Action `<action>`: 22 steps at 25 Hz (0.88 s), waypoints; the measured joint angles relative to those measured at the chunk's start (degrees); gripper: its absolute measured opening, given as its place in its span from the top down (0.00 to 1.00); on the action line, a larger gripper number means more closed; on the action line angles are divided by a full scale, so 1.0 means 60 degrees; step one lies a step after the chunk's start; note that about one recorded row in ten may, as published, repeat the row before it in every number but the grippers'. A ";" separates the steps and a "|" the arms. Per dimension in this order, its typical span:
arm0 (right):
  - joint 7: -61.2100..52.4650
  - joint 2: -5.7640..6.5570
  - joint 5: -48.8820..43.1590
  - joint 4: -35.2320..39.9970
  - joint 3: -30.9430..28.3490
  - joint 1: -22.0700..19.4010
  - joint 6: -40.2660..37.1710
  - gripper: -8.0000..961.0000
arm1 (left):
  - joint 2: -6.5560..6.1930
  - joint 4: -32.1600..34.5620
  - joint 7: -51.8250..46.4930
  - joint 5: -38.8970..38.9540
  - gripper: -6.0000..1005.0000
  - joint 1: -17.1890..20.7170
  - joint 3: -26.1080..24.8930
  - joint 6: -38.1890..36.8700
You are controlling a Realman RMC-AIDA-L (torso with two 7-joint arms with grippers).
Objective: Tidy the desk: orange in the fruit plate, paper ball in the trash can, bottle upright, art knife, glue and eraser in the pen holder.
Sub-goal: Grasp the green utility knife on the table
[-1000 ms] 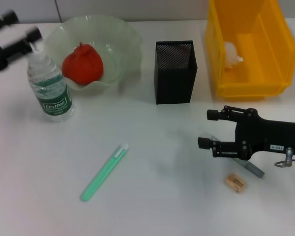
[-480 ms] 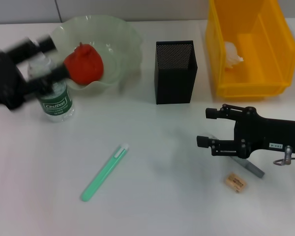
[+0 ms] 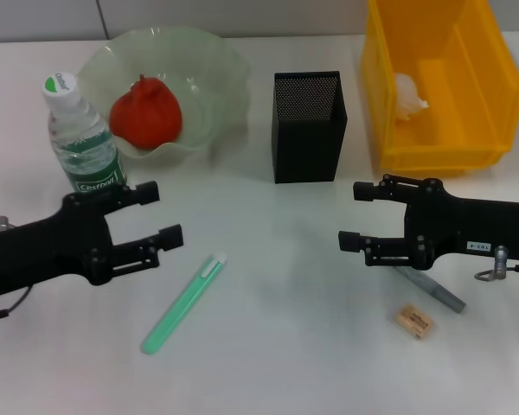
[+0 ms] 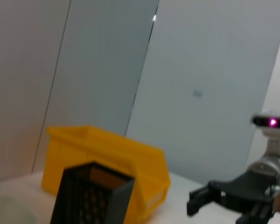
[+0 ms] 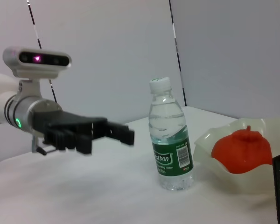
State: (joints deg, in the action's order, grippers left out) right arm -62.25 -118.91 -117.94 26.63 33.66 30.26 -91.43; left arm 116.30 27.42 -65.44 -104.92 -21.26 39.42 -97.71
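Since the earlier frame the left gripper (image 3: 156, 218) has swung away from the bottle (image 3: 83, 141) and come down partway over the left of the desk, jaws spread and empty; the right gripper (image 3: 356, 216) has drifted slightly left, also released and holding nothing.

Nearest lies the eraser (image 3: 414, 321), a tiny tan block at the near right, with the grey art knife (image 3: 432, 290) just beyond it under the right arm. The green glue stick (image 3: 184, 303) lies aslant at the near centre, just right of the left gripper. To do the next step well, I judge the left gripper should drop squarely across the stick's middle before closing.

Farther off, the bottle stands upright; the orange (image 3: 146, 111) sits in the fruit plate (image 3: 216, 65). The pen holder (image 3: 307, 127) stands at the far centre, and the paper ball (image 3: 409, 95) rests in the trash can (image 3: 441, 130) at the far right.
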 joint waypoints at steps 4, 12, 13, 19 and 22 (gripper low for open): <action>-0.0064 0.0000 -0.0004 0.0000 0.0000 0.0005 0.0028 0.15 | 0.0161 0.0547 -0.0738 -0.0397 0.22 -0.0066 0.0022 0.0184; -0.0231 0.0000 -0.0032 0.0000 0.0006 0.0011 0.0064 0.15 | 0.0340 0.3301 -0.4234 -0.1261 0.23 -0.0344 0.1001 0.0212; -0.0245 -0.0004 -0.0040 -0.0007 0.0013 0.0011 0.0074 0.15 | 0.0332 0.3978 -0.5237 -0.1622 0.23 -0.0469 0.1290 0.0259; -0.0248 0.0002 -0.0070 -0.0043 0.0204 -0.0002 0.0090 0.15 | 0.0320 0.5229 -0.7311 -0.2962 0.23 -0.1022 0.1903 0.0158; -0.0248 0.0054 -0.0079 -0.0040 0.0480 -0.0016 0.0094 0.15 | 0.0316 0.5923 -0.8726 -0.4025 0.23 -0.1541 0.2725 0.0069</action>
State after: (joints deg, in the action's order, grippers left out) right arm -63.74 -118.59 -118.42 26.39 36.54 30.17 -90.87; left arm 118.19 62.96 -117.79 -129.07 -30.51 55.77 -97.30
